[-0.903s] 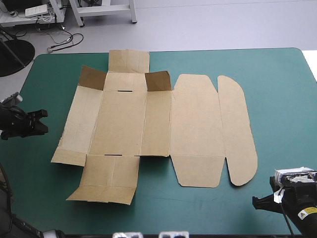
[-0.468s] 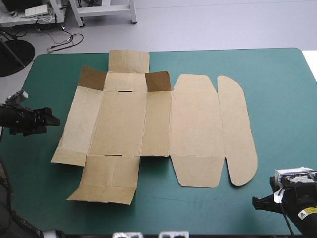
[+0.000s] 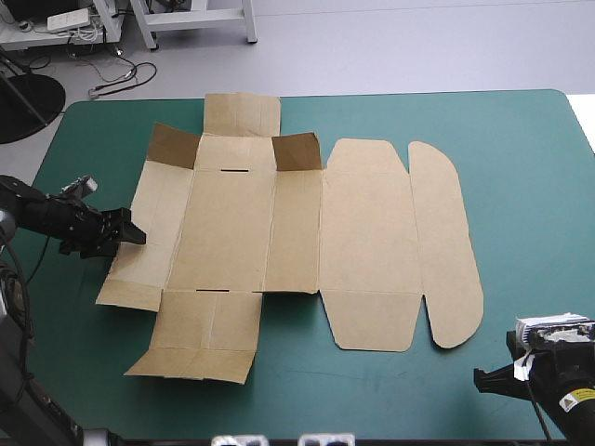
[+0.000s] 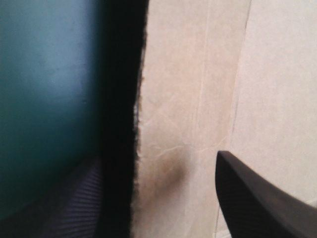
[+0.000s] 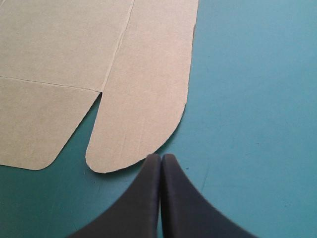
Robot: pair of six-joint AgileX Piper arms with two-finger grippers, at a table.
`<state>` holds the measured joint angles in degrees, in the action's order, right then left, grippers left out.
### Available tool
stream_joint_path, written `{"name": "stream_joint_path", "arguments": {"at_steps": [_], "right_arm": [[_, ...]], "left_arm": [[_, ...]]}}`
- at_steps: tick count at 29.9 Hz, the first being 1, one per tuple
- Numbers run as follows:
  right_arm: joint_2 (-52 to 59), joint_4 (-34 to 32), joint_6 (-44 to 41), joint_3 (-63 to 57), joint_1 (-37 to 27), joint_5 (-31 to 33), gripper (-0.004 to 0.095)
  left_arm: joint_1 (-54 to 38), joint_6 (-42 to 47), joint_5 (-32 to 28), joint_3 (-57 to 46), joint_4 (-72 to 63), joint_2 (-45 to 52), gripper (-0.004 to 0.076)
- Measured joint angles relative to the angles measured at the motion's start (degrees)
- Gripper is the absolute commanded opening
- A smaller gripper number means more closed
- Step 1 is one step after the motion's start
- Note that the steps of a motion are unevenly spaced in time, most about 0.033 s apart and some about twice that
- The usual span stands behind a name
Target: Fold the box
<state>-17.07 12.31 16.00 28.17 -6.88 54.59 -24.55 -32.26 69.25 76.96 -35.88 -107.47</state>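
Operator: What is the table carrying?

Technician: The teal-green table is carrying one item, the brown box. It is lying left of centre as a cut sheet, opened out, with the rounded lid flap pointing toward the table's right edge.

Operator: Is any part standing?

Technician: Two small corner flaps at the far side are tilting upward and showing darker brown. The other panels are lying flat on the cover.

Operator: Left end effector status?

Technician: It is sitting at the outer edge of the box's left panel. Its black fingers are standing wide apart, with the board's edge lying between them. Contact with the board cannot be told.

Operator: Right end effector status?

Technician: Its fingers are pressing together into one point, holding nothing. It is sitting by the table's near right corner, just beside the rounded near end of the lid flap.
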Motion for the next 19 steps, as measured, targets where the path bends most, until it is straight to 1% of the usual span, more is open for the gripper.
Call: {"name": "stream_joint_path", "arguments": {"at_steps": [5,14,17,19], "right_arm": [[0.00,0.00,0.00,0.00,0.00,0.00,-0.0020],[0.00,0.00,0.00,0.00,0.00,0.00,-0.0019],[0.00,0.00,0.00,0.00,0.00,0.00,-0.0020],[0.00,0.00,0.00,0.00,0.00,0.00,-0.0020]], "left_arm": [[0.63,0.13,-0.31,0.00,0.13,-0.52,0.0463],[5.68,0.62,-0.36,0.12,0.20,-0.88,0.0432],[6.60,1.39,-0.36,0.18,0.10,-1.01,0.0380],[7.00,1.61,-0.36,0.18,0.10,-1.12,0.0306]]}}
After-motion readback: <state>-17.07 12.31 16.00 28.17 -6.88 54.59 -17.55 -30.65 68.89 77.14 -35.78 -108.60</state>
